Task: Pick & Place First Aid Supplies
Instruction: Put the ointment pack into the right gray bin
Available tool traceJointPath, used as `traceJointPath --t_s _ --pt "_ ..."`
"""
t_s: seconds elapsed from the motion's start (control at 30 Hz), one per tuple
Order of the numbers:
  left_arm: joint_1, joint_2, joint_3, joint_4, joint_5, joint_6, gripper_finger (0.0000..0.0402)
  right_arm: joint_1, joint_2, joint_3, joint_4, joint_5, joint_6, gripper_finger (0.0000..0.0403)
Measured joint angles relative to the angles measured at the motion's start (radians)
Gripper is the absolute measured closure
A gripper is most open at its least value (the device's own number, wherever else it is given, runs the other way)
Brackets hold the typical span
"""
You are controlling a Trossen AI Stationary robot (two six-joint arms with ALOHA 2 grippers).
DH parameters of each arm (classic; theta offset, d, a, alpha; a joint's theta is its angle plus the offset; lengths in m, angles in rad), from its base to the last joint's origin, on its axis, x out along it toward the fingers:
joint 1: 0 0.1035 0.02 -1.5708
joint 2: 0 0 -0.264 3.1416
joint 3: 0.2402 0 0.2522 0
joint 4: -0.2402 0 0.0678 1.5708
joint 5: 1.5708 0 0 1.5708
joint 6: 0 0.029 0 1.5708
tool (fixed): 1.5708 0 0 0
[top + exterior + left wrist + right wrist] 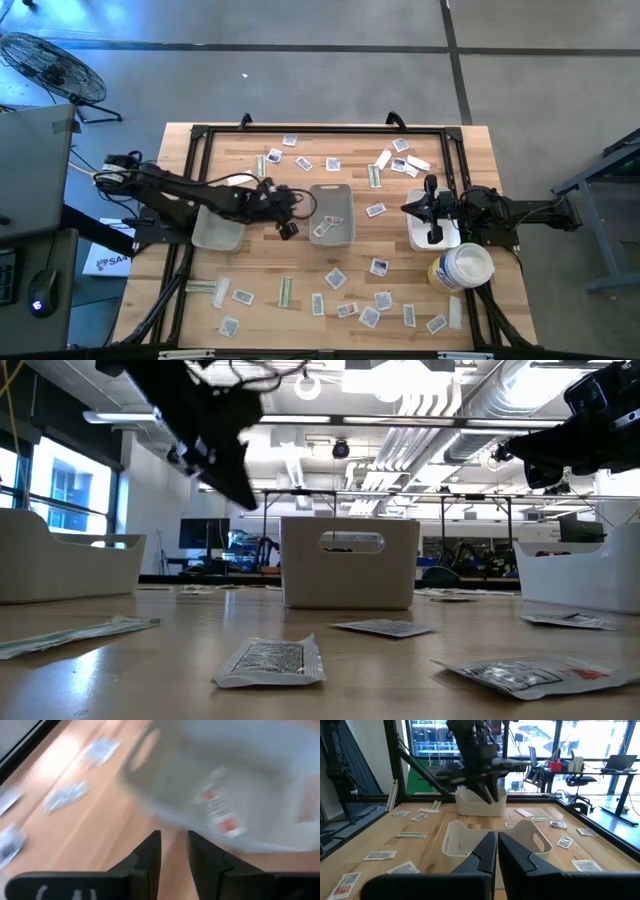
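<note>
Several first aid packets lie flat on the wooden table, some near the far edge point(304, 162) and more near the front point(335, 278). Two packets with red marks point(220, 812) lie on the floor of the grey tray point(345, 196) at the middle. My left gripper point(174, 851) hovers open just left of that tray's near corner, slanting down, with nothing between its fingers; the low view shows it raised above the table point(235, 485). My right gripper point(497, 851) waits shut above the white tray point(446, 240) at the right.
A pale tray point(215, 232) stands under the left arm. A round white tub with a yellow label point(460, 268) stands at the near right. Narrow green-white strips point(286, 290) lie among the packets. A black frame point(320, 130) runs round the table's edges.
</note>
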Motion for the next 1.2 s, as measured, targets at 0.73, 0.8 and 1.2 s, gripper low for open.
traceJointPath --t_s 0.73,0.8,1.2 --pt "0.294 0.168 -0.044 -0.118 0.040 -0.322 0.0312 0.000 0.000 0.000 0.002 0.000 0.000 0.0391" --pt "0.310 0.168 -0.069 -0.093 0.045 -0.347 0.0312 0.000 0.000 0.000 0.002 0.000 0.000 0.0391" --pt "0.325 0.168 -0.130 -0.025 0.021 -0.378 0.0312 0.000 0.000 0.000 0.003 0.000 0.000 0.0391"
